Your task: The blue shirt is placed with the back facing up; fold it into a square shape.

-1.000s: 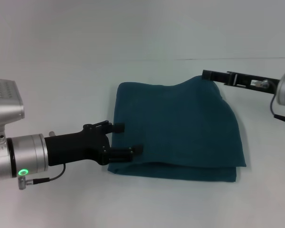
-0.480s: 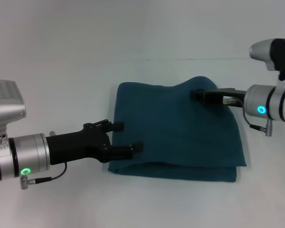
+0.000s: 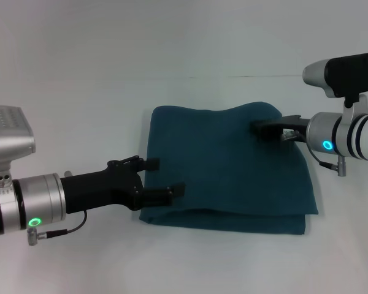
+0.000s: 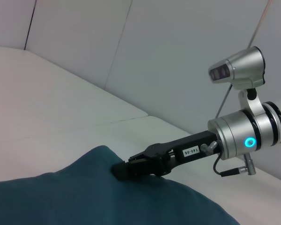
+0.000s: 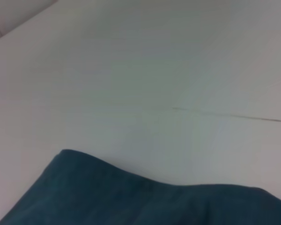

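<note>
The blue shirt [image 3: 227, 168] lies folded into a rough square on the white table, plain side up. It has a raised hump at its far right corner. My left gripper [image 3: 168, 177] is open at the shirt's left edge, its fingers [image 3: 153, 164] over the fabric. My right gripper [image 3: 257, 127] reaches in from the right. It rests low on the shirt near the far right corner, fingers together. The left wrist view shows the right gripper's tip [image 4: 124, 169] touching the shirt [image 4: 84, 197] beside the hump. The right wrist view shows only the shirt's edge [image 5: 131, 201].
The white table [image 3: 184, 55] surrounds the shirt on all sides. A thin seam line [image 3: 294, 75] runs across the far table. A wall stands behind in the left wrist view [image 4: 131, 56].
My right gripper moved down onto the shirt near its far right corner, and its wrist rotated. The left gripper and the shirt stayed still.
</note>
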Controlling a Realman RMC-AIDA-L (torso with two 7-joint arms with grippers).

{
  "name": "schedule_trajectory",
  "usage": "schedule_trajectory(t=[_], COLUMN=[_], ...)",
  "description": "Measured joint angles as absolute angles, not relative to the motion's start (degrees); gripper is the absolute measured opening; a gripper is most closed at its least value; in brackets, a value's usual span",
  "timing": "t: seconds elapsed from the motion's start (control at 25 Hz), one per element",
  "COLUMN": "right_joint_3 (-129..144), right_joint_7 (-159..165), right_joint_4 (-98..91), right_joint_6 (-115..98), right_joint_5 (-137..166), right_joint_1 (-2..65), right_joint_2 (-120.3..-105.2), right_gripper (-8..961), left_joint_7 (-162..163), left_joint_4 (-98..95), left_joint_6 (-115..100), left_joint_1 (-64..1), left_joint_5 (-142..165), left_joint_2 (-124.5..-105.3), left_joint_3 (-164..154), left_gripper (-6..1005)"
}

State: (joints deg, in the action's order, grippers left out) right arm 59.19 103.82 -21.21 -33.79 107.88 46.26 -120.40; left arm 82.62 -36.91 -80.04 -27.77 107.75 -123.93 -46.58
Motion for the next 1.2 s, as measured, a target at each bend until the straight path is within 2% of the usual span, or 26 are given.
schedule_trajectory(t=[0.24,0.44,0.56,0.64,0.72,0.84,0.96,1.04,1.2], right_joint_3=[59.0,58.6,58.6,58.6,58.6,58.7,58.3,56.9,54.2], right_joint_7=[92.5,89.5,92.5,96.2,99.1,104.6,108.9,111.1,111.8], right_joint_4=[-22.4,-27.6,-30.7,-31.2,-31.3,-31.3,-31.6,-31.9,-32.7], right_joint_6=[-38.0,-46.6,-51.5,-56.3,-60.2,-67.0,-71.9,-74.0,-75.5], right_joint_5=[96.8,88.0,87.6,87.7,87.8,88.0,89.6,90.7,90.9], right_joint_1=[43.7,38.5,36.4,35.7,35.5,35.2,35.0,34.5,33.1], right_joint_2=[-120.31,-119.45,-118.22,-116.47,-114.83,-111.54,-109.29,-108.31,-108.03], right_gripper=[-1,0,1,1,206,262,318,356,454], left_joint_7=[83.6,88.3,93.8,96.9,102.6,106.6,111.4,114.0,116.5], left_joint_4=[-36.9,-36.9,-37.1,-37.3,-37.8,-38.4,-39.3,-39.7,-39.7], left_joint_6=[-79.7,-79.1,-78.8,-78.5,-77.6,-76.7,-76.3,-76.3,-76.4], left_joint_1=[-27.8,-27.8,-27.8,-27.8,-27.8,-27.9,-28.0,-28.3,-29.1], left_joint_5=[107.7,107.8,108.4,109.0,110.5,112.0,114.7,116.7,119.8], left_joint_2=[-123.93,-123.6,-123.14,-122.83,-122.27,-122.03,-121.91,-121.88,-121.85], left_joint_3=[-46.3,-44.0,-43.3,-43.0,-42.4,-41.7,-41.5,-41.7,-42.2], left_gripper=[949,949,950,947,943,938,933,930,924])
